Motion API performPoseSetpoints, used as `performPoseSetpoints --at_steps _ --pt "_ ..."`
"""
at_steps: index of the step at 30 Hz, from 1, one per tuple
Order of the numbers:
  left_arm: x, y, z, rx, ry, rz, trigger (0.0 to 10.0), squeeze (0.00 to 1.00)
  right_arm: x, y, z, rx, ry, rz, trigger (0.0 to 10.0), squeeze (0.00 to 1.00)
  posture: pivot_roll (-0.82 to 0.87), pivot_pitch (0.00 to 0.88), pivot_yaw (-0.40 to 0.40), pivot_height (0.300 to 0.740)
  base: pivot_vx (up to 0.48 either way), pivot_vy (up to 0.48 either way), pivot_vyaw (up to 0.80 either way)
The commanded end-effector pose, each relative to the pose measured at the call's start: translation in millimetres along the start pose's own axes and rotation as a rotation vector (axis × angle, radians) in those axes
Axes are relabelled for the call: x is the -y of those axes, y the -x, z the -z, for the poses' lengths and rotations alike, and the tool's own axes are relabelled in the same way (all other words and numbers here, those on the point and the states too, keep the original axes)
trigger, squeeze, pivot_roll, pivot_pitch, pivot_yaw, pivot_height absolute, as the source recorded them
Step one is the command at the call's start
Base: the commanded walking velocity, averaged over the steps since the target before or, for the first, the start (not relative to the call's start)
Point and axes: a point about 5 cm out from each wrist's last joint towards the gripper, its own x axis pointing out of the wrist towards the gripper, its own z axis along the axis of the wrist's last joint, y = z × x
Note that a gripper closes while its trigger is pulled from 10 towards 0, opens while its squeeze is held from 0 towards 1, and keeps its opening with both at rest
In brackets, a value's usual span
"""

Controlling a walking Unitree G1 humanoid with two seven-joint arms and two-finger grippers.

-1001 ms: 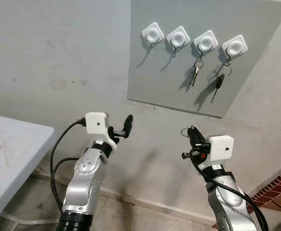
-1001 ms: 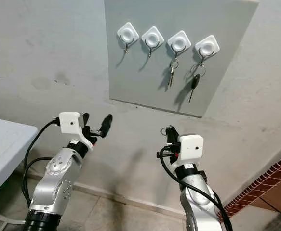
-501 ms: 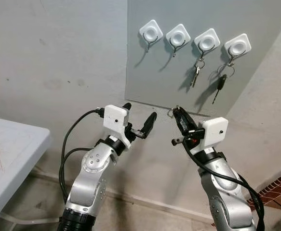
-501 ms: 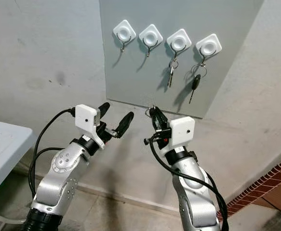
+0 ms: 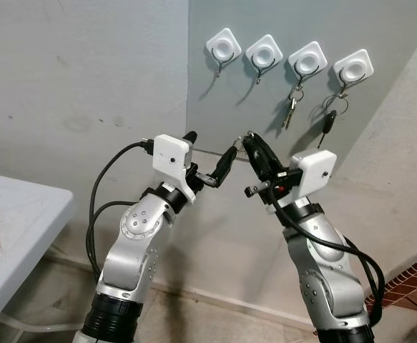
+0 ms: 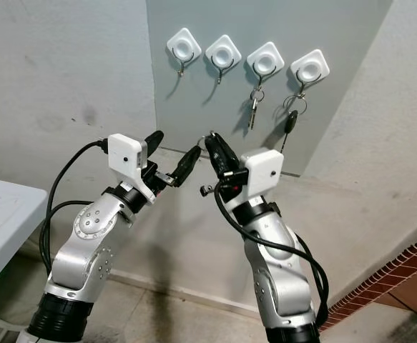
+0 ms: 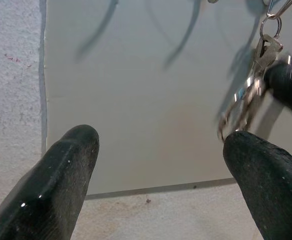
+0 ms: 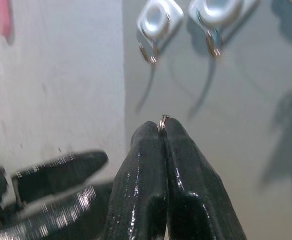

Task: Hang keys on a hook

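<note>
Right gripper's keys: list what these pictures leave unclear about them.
- The key ring: in the right wrist view just a tip pokes out of the shut right gripper; the fingers hide the rest.
- How many keys: blurred in the left wrist view.
- The left gripper stands open alongside; contact with the ring cannot be told.

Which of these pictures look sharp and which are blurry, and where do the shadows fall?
Head views: sharp, evenly lit; the hooks and hanging keys cast soft shadows down and to the left on the grey board. Left wrist view: the key ring held by the right end effector is smeared, and the black fingers are soft. Right wrist view: fingers glossy with glare, hooks hazy.
</note>
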Motion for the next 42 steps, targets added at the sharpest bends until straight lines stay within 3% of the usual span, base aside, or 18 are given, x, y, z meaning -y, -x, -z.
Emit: performPoseSetpoints --at_steps 1,24,42 --pt "2.3 -3.5 -7.3 0.018 -0.011 0.023 10.0 0.00 -1.3 -4.6 -7.9 0.033 -0.010 -0.017 10.0 0.00 -0.03 0.051 -0.049 0.740 0.000 0.000 0.00" --pt "12.6 -7.2 -14.9 0.040 0.008 0.061 10.0 0.00 4.9 -25.8 -37.7 0.181 -0.074 0.034 10.0 0.00 -0.02 0.043 -0.047 0.740 0.000 0.000 0.00" --pt "15.3 -6.6 -16.4 0.041 0.029 0.061 10.0 0.00 7.0 -39.5 -45.5 0.228 -0.099 0.071 10.0 0.00 -0.02 0.038 -0.052 0.740 0.000 0.000 0.00"
